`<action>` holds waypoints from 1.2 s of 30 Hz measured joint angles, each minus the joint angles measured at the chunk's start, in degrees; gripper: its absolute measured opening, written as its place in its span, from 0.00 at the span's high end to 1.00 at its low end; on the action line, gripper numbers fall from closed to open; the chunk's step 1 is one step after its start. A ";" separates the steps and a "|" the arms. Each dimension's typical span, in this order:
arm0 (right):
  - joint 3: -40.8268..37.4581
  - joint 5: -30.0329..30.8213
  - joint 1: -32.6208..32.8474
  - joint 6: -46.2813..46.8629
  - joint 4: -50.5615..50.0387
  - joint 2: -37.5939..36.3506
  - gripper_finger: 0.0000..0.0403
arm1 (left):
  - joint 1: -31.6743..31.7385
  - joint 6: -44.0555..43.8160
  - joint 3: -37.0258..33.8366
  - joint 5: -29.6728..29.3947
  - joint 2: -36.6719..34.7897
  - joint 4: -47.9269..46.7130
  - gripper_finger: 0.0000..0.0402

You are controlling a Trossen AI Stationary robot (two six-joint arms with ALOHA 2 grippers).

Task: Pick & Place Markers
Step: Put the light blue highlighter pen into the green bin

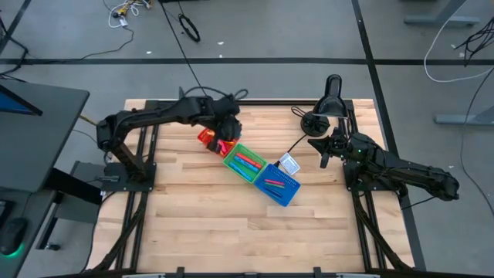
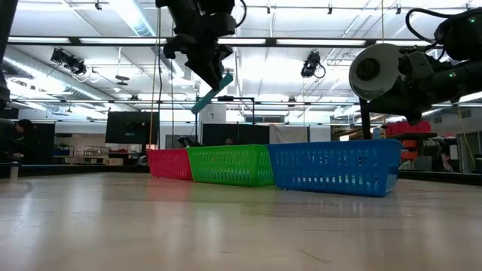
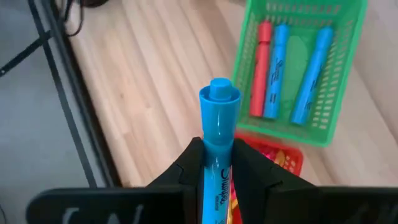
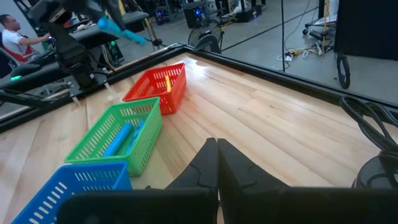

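My left gripper hangs above the table, shut on a blue marker. In the low view the blue marker slants down out of my left gripper, high over the bins. A red bin, a green bin and a blue bin stand side by side in a slanting row. In the green bin lie a red marker and two blue ones. My right gripper waits shut at the table's right side, touching nothing. My left gripper pinches the blue marker's barrel between its two fingers. The marker runs along the fingers, and its capped end sticks out past their tips. The fingers slant downward from above. The marker is lifted clear, tilted, above the red bin.
A small white box lies beside the blue bin's far side. A black stand rises at the table's far right corner. Bare wood lies along the near side. A person sits beyond the table.
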 joint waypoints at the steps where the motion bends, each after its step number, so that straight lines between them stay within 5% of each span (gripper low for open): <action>1: 0.00 -0.03 0.00 0.00 0.00 0.00 1.00 | -0.64 -0.31 0.46 -0.39 0.54 -0.35 0.85; 21: 0.00 -0.01 0.00 0.00 0.00 0.00 1.00 | -9.99 -5.67 20.21 -1.80 15.08 -9.49 0.85; 27: 0.00 0.00 0.00 0.00 -0.02 0.00 1.00 | -12.11 -7.26 19.20 -1.81 14.97 -9.24 0.85; 36: 0.01 0.01 0.00 0.01 -0.02 0.01 1.00 | -13.59 -9.97 6.93 -2.03 14.97 -4.12 0.85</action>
